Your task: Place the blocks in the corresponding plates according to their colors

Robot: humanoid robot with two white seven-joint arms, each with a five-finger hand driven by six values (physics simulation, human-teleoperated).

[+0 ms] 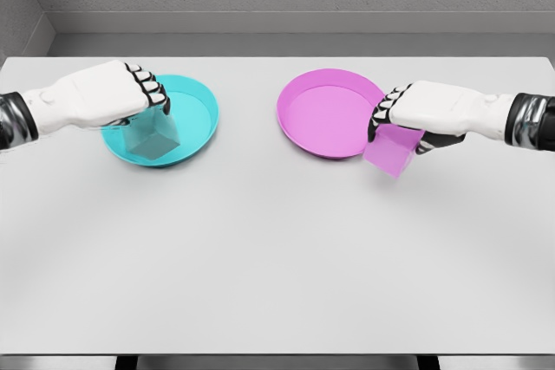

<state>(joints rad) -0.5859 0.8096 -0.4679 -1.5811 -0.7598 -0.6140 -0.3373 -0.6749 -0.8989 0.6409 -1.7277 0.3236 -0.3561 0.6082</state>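
Head view: left hand [104, 97] grips cyan block [153, 138] over cyan plate [201, 123], at plate's 8 o'clock. Right hand [425, 110] grips pink block [392, 152], tilted, just off pink plate [325, 114] rim at 4 o'clock, above white table [277, 257].

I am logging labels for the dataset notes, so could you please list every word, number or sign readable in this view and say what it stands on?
None: no text, number, brand or sign can be read anywhere in the head view.
The cyan block, cyan plate, pink block, pink plate, left hand, right hand and white table are all plain.
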